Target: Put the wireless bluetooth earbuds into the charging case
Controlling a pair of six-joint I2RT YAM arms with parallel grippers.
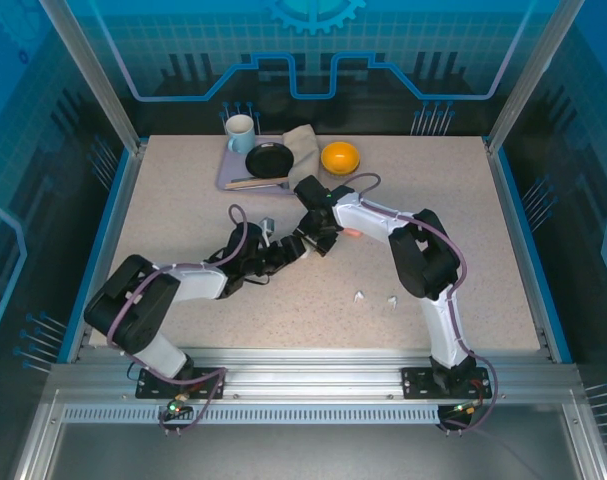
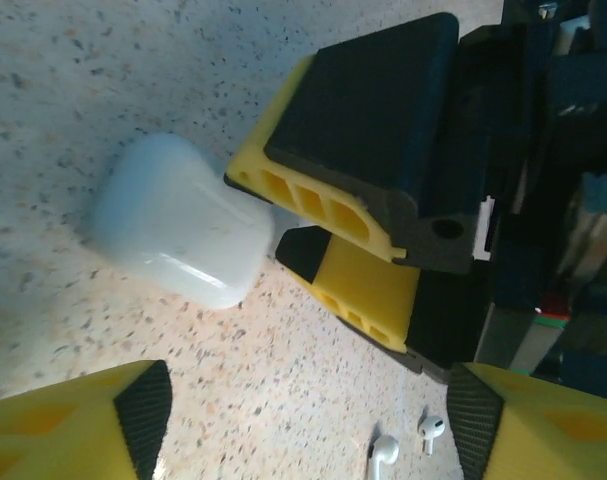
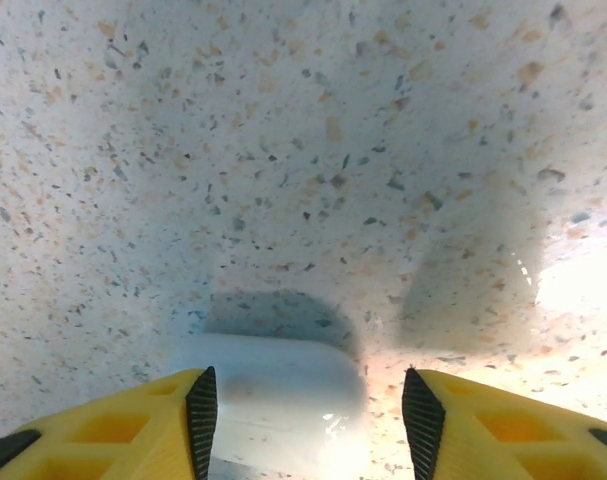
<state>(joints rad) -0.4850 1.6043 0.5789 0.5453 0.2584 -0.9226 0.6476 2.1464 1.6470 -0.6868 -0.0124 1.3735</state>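
The right end effector (image 3: 307,392) stands open astride the white case (image 3: 273,395). One black pad (image 3: 200,415) sits at the case's edge, and a strip of bare surface (image 3: 303,150) shows between the case and the other pad. In the left wrist view its yellow fingers (image 2: 353,285) bracket one end of the case, the upper one touching a corner (whether the lower one touches, I cannot tell). The case lies on the surface.

The left end effector (image 2: 308,415) is open wide and grips nothing. It faces the case and the other fingers from close by. Between its tips, nearer one of them, lie two white earbuds (image 2: 383,456), just beside each other on bare surface and apart from the case. From above, they lie toward the near edge beside the right arm (image 1: 423,260), well apart from the two end effectors at mid-surface.

A salmon-pink bit (image 1: 351,232) shows just beside the right wrist, too small to make out. At the far edge a tray (image 1: 226,178) carries a cup (image 1: 240,131), with an orange bowl (image 1: 340,157) beside it.
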